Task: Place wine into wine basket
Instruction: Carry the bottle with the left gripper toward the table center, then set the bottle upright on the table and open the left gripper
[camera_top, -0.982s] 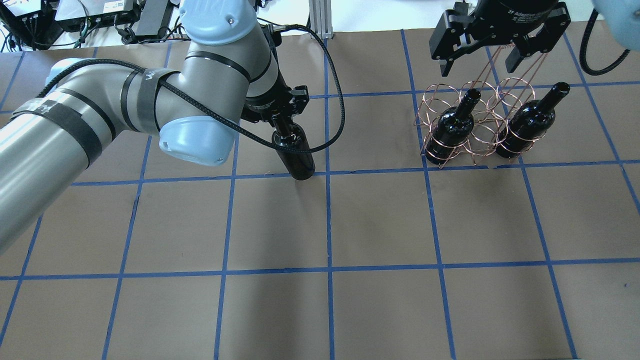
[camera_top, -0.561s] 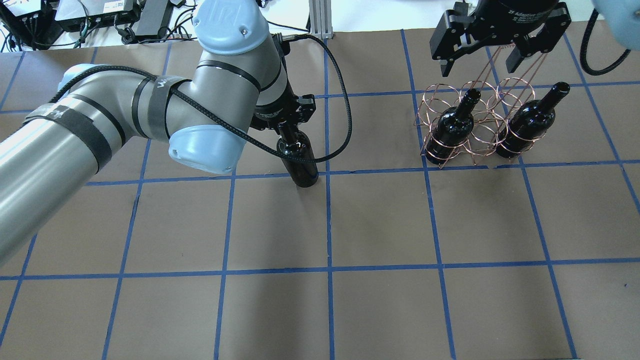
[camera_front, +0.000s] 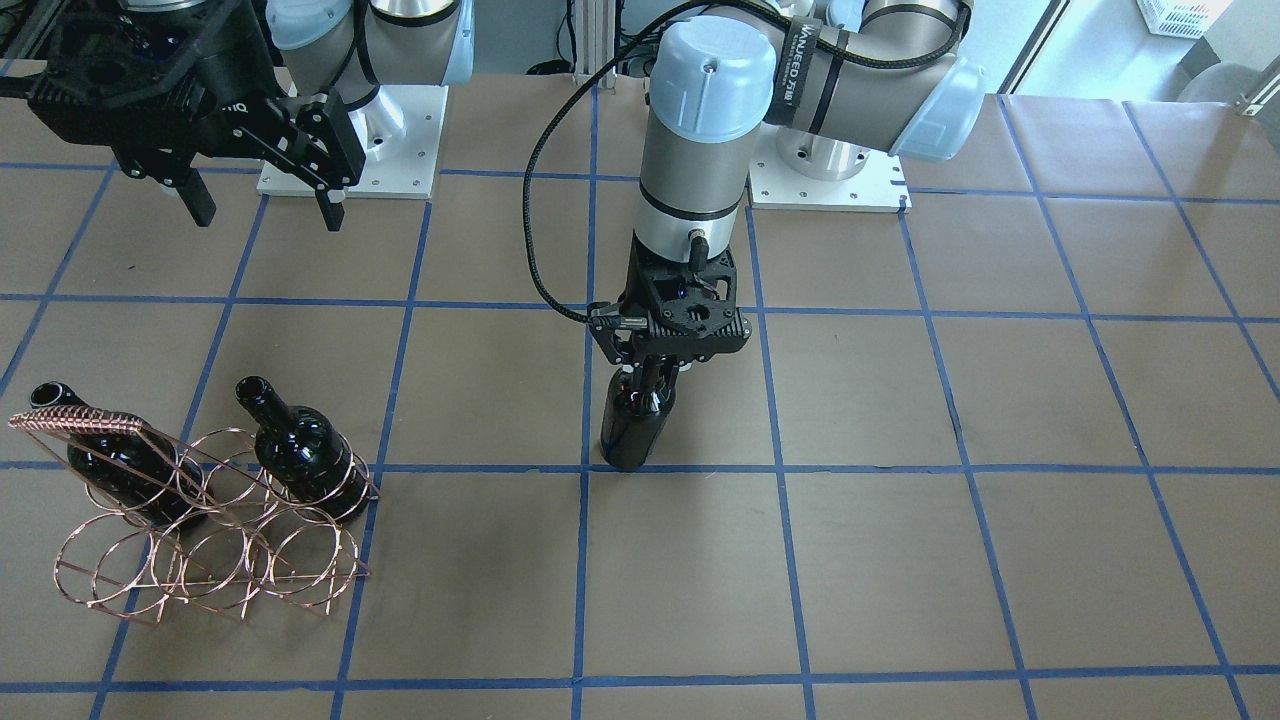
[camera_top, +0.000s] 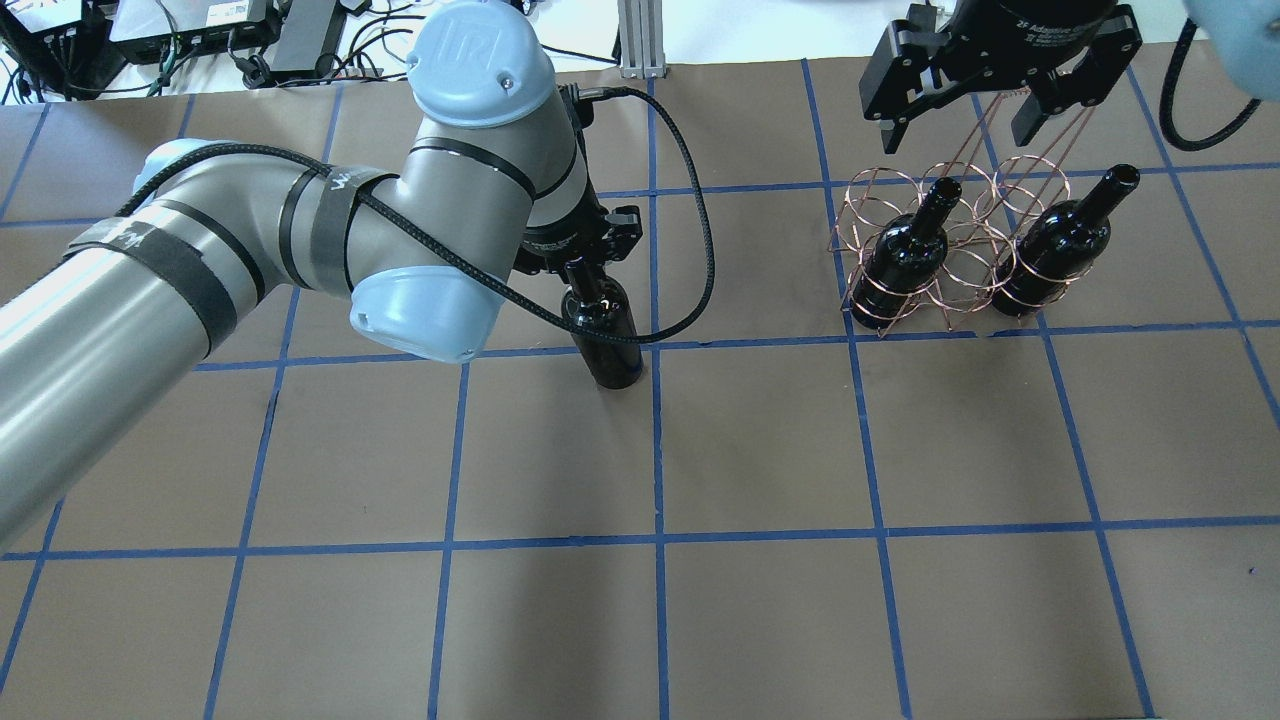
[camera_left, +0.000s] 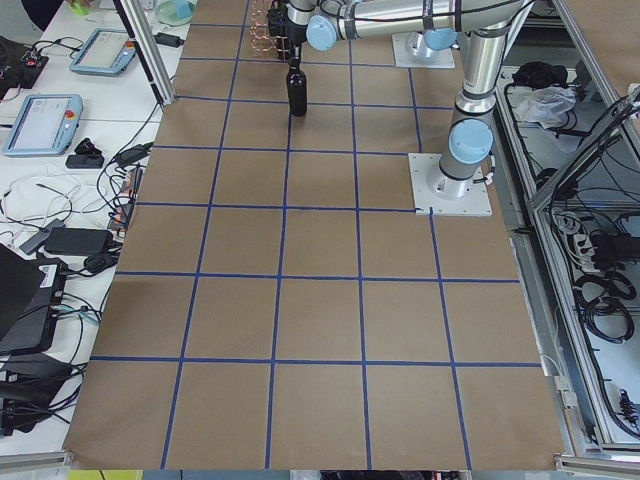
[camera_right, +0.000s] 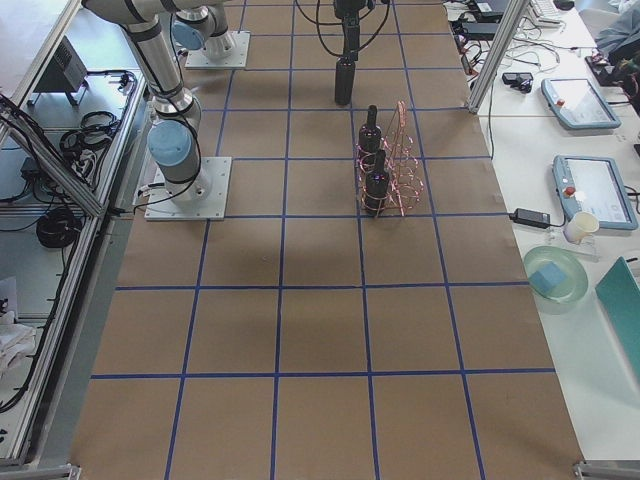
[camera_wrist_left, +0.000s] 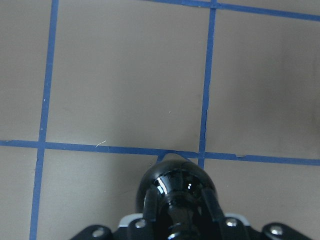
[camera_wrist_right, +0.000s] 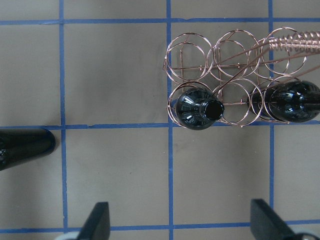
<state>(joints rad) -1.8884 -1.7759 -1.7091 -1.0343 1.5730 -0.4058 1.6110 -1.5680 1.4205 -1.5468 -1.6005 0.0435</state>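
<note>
Item — glossy black glass wine bottle (camera_front: 632, 435), neck clamped by left gripper (camera_front: 650, 382) fingers, now nearer the rose-copper wire basket (camera_front: 210, 540) — transfer under way; right gripper (camera_front: 268, 212) fingers wide.

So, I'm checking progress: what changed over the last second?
The left gripper, still shut on the neck of the glossy black glass wine bottle, moved it mostly downward and slightly rightward in the overhead view. The open right gripper, the basket and its two racked bottles stayed put.
</note>
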